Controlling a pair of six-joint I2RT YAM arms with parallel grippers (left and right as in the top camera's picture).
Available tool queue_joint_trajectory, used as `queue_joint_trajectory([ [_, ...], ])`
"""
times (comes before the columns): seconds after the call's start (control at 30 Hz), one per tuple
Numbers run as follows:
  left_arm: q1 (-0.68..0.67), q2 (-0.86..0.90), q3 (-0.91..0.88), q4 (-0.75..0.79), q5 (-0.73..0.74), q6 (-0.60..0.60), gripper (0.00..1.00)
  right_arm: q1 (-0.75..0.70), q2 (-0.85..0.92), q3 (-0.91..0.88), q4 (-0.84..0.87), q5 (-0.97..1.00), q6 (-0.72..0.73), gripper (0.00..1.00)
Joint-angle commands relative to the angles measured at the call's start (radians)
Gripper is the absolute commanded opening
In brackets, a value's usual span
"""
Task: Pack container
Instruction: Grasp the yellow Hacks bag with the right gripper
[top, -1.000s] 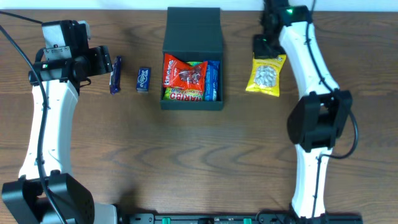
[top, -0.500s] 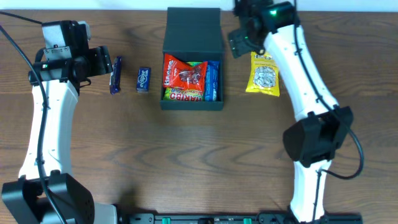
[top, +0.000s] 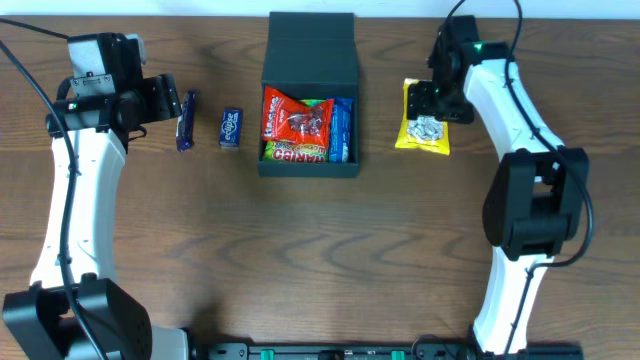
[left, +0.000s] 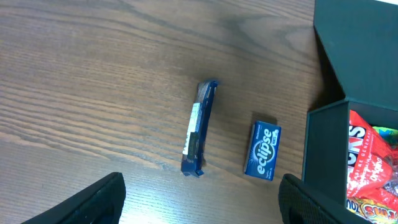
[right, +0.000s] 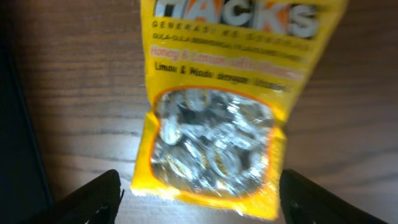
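Right claw (top: 436, 100): swung back from beside container (top: 310, 55) to above yellow candy bag (top: 424, 132), fingers sprung apart; bag was still unpacked. Left claw (top: 166, 100): apart, unmoved.

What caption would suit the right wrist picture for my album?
Open tool poised above a yellow candy bag lying on the wooden table.

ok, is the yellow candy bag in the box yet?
No, the yellow bag lies on the table beside the box, outside it.
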Motion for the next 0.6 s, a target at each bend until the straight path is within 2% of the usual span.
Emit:
queue_joint_trajectory([
  [0.0, 0.003, -0.015, 0.022, -0.002, 0.008, 0.015, 0.8, 0.024, 0.011, -0.042, 0.039, -0.024, 0.06, 0.84],
  [0.13, 0.003, -0.015, 0.022, -0.002, 0.008, 0.015, 0.8, 0.025, 0.013, -0.087, 0.097, 0.046, 0.156, 0.85],
  [0.5, 0.003, -0.015, 0.022, -0.002, 0.008, 0.015, 0.8, 0.024, 0.035, -0.123, 0.164, 0.102, 0.156, 0.81],
  [0.57, 0.003, -0.015, 0.022, -0.002, 0.008, 0.015, 0.8, 0.024, 0.051, -0.123, 0.162, 0.101, 0.154, 0.73],
])
